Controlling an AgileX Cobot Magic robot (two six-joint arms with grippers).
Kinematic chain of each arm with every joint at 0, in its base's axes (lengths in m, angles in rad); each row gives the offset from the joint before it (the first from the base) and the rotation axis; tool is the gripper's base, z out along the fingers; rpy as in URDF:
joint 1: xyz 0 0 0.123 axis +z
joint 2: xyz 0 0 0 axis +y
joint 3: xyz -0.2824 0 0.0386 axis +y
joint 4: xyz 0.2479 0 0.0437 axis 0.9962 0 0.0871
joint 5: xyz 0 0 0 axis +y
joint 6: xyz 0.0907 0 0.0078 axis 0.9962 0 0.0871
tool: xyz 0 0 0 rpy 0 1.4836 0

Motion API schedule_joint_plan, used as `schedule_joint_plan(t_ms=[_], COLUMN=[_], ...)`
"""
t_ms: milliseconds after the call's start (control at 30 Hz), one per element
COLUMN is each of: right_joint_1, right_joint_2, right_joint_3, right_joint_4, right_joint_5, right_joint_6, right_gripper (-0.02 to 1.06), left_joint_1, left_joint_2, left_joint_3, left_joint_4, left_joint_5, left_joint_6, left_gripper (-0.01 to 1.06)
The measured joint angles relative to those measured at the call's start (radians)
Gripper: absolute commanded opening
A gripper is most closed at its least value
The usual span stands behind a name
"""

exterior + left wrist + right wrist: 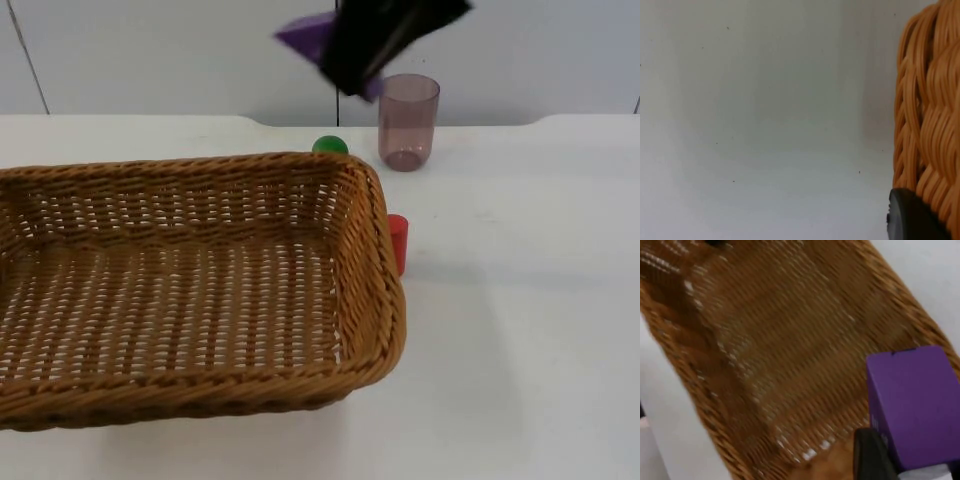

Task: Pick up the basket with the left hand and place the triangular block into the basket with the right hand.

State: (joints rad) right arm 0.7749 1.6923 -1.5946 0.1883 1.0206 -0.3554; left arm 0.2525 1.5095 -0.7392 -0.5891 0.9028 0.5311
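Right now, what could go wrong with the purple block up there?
The right pincer holds the purple block above the basket's far edge, not its middle. If dropped here, it might hit the rim and bounce toward the cup, green ball or red block. The left pincer grips only the basket's rim, so a hard landing could tip it.
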Motion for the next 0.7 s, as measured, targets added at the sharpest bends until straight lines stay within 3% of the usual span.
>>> schedule_joint_plan(t_ms=[400, 500, 533, 633, 667, 700], right_joint_1=[0.087, 0.091, 0.091, 0.091, 0.091, 0.091], right_joint_2=[0.218, 0.250, 0.262, 0.278, 0.280, 0.280], right_joint_3=[0.000, 0.000, 0.000, 0.000, 0.000, 0.000], right_joint_4=[-0.002, -0.002, -0.004, -0.024, -0.030, -0.039], right_joint_5=[-0.074, -0.079, -0.079, -0.079, -0.080, -0.080], right_joint_6=[-0.002, -0.002, -0.002, -0.004, -0.004, -0.004], right_gripper=[0.01, 0.15, 0.15, 0.40, 0.40, 0.48], left_joint_1=[0.000, 0.000, 0.000, 0.000, 0.000, 0.000], left_joint_2=[0.000, 0.000, 0.000, 0.000, 0.000, 0.000], left_joint_3=[0.000, 0.000, 0.000, 0.000, 0.000, 0.000], left_joint_4=[0.002, 0.004, 0.004, 0.004, 0.004, 0.004], left_joint_5=[0.000, 0.000, 0.000, 0.000, 0.000, 0.000], left_joint_6=[0.000, 0.000, 0.000, 0.000, 0.000, 0.000], left_gripper=[0.00, 0.00, 0.00, 0.00, 0.00, 0.00])
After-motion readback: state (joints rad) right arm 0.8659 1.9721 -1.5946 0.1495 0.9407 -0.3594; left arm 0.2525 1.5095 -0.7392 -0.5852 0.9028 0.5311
